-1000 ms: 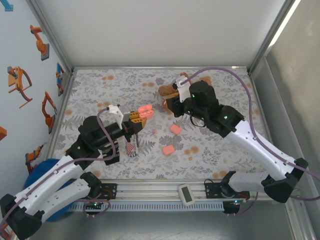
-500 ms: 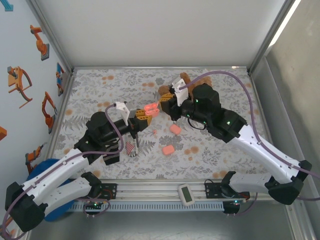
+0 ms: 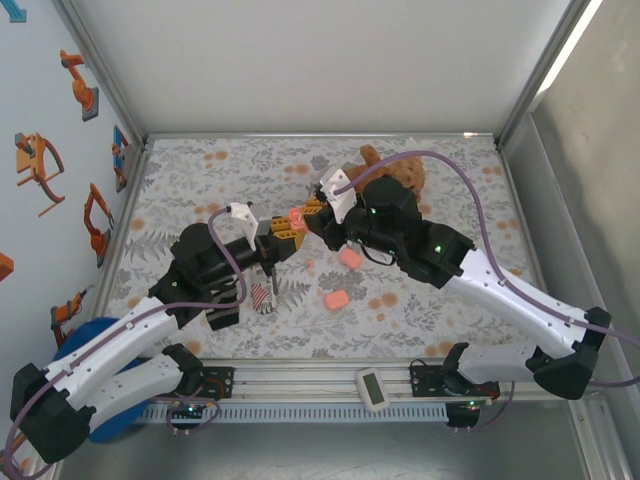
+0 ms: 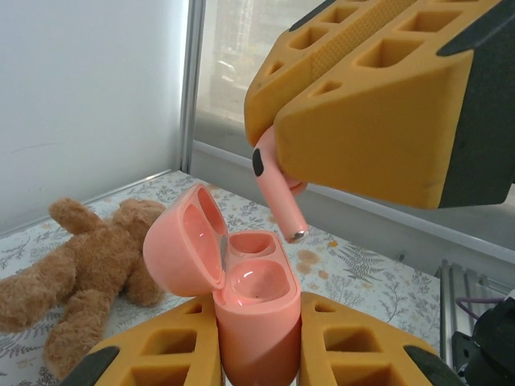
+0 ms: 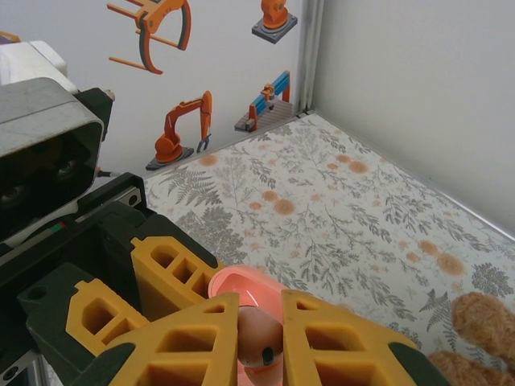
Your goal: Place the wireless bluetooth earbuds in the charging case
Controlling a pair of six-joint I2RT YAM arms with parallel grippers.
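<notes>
Flowery table cloth (image 3: 200,170) holds a brown teddy bear (image 4: 72,265). The left gripper (image 4: 257,330) squeezes the open pink charging case (image 4: 253,293). The right gripper (image 5: 259,326) pinches one pink earbud (image 4: 279,195) just above the case's empty holes.

The left pincer (image 3: 284,228) and right pincer (image 3: 312,210) meet tip to tip above the floral table (image 3: 200,190). A pink charging case (image 3: 296,215) sits at the left pincer's tips, close against the right pincer. Nearer the arm bases than the right pincer, a tiny pink earbud (image 3: 310,263), a pink case (image 3: 350,258) and a second pink case (image 3: 335,299) lie on the table. A teddy bear (image 3: 400,168) lies beyond the right pincer.
</notes>
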